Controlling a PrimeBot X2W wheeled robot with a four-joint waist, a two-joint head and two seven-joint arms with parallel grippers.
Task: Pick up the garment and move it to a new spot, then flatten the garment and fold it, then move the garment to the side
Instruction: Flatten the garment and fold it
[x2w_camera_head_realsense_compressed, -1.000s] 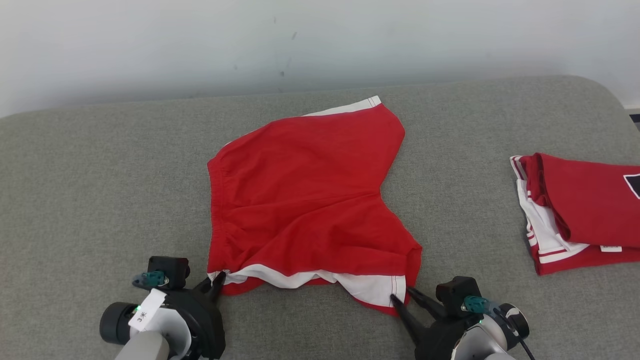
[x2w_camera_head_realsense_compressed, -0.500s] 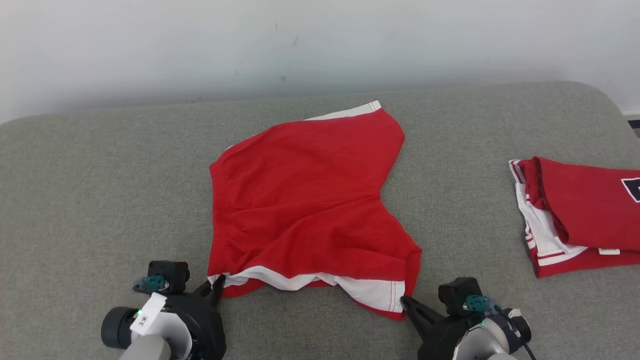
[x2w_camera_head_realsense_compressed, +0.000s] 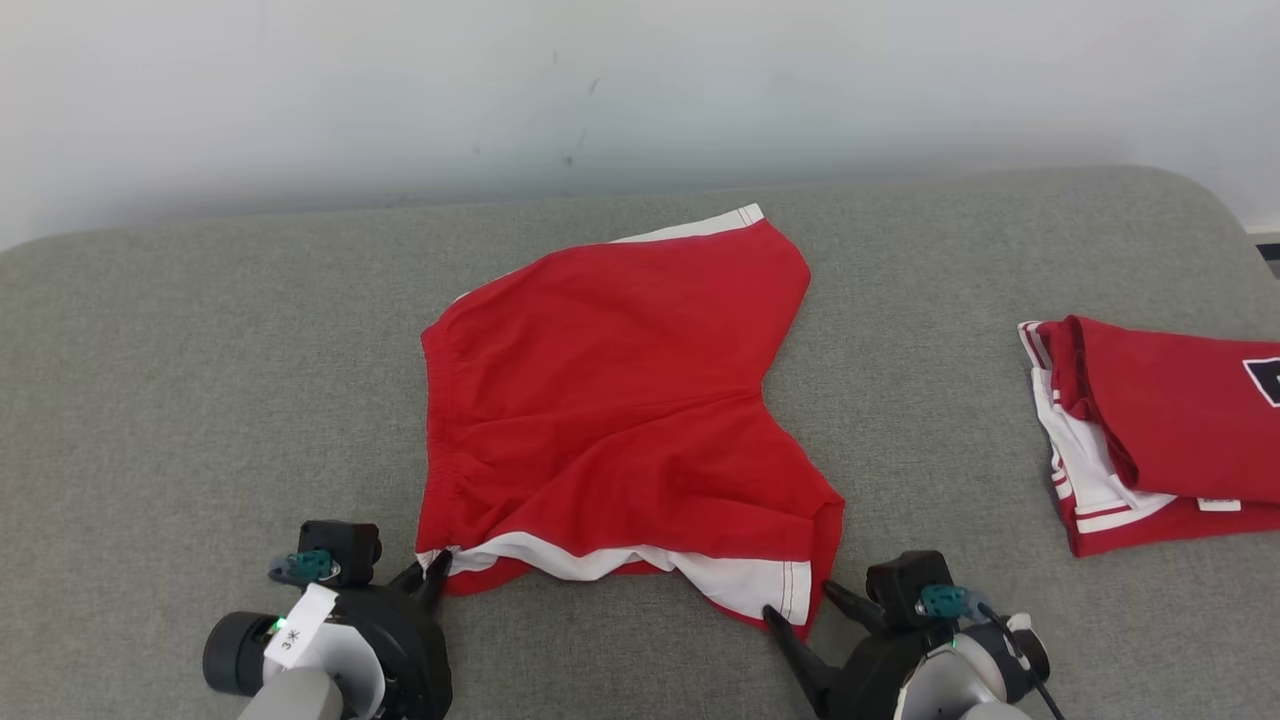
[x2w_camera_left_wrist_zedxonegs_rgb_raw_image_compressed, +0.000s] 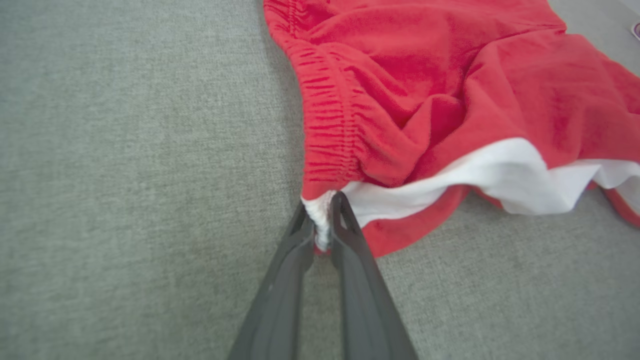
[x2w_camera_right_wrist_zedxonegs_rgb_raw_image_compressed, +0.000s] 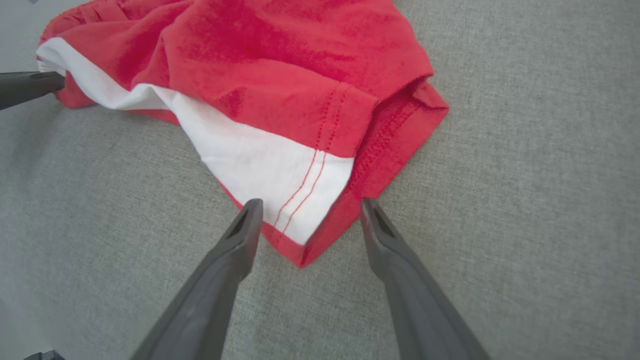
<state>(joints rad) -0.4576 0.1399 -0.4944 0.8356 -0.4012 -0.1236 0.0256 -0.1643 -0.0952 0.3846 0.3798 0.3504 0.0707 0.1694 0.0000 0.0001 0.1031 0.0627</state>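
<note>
Right gripper (x2w_camera_head_realsense_compressed: 798, 600) reopened astride garment (x2w_camera_head_realsense_compressed: 610, 400) corner (left gripper (x2w_camera_head_realsense_compressed: 428, 565) pinches another).

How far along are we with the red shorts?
Looks done so far: the red shorts lie spread on the grey cushion, apparently already placed. In hand: flattening; the left gripper pinches the waistband corner, while the right gripper is open, straddling the near hem corner, where the edge is rumpled. Left: smoothing that edge, folding, and moving them aside, perhaps by the folded garment.
</note>
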